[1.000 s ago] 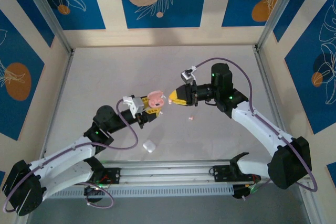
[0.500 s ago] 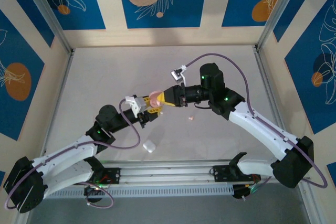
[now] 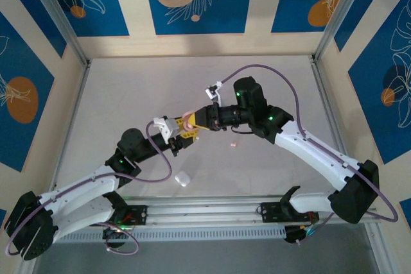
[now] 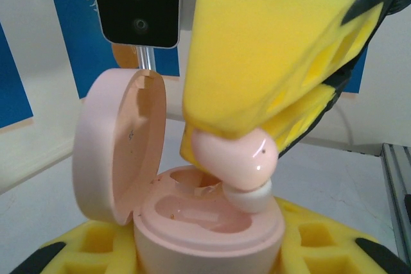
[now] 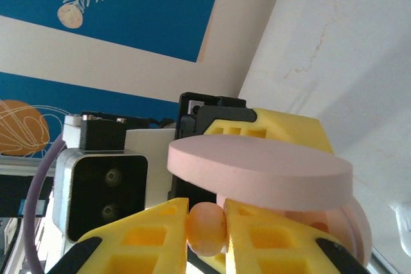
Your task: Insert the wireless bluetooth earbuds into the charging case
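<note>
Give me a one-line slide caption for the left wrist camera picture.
Right gripper holds a pink earbud over the open pink case clamped in the left gripper.

Two cases [image 4: 212, 242] [image 3: 182, 178], two earbuds [image 4: 234, 155] [image 3: 234, 144]

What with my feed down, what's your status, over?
Left gripper shut on open pink case. Right gripper shut on pink earbud, tip at the case's well. Nothing in the way.
</note>
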Controlling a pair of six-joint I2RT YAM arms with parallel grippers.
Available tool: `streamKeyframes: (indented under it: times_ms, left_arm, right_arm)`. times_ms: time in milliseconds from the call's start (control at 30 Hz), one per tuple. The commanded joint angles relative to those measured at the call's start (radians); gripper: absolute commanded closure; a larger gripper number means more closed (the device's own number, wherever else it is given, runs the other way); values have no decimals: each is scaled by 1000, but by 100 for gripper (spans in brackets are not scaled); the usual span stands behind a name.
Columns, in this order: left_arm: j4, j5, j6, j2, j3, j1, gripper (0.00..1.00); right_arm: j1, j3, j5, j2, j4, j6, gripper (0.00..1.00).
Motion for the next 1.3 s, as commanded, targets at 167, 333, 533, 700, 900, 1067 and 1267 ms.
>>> streamKeyframes:
  times_ms: [167, 333, 533, 700, 900, 1067, 1267]
  left_arm:
    - [49, -7, 4, 1, 9, -13, 68]
    - [54, -7, 3, 0, 7, -12, 68]
    - [58, -8, 3, 1, 7, -13, 67]
    - [64, -14, 4, 7, 7, -15, 68]
    - [74, -26, 3, 4, 5, -15, 68]
    - [78, -42, 7, -2, -1, -15, 68]
    - [83, -48, 7, -3, -1, -15, 68]
  right_arm:
    - [19, 44, 34, 13, -31, -25, 80]
    - [19, 50, 58, 15, -29, -19, 80]
    - [30, 66, 98, 26, -68, -38, 80]
    - [47, 85, 114, 44, -102, -52, 80]
    - [64, 120, 181, 58, -199, -89, 80]
    - [71, 127, 185, 59, -244, -91, 80]
    - [74, 147, 181, 57, -286, -94, 80]
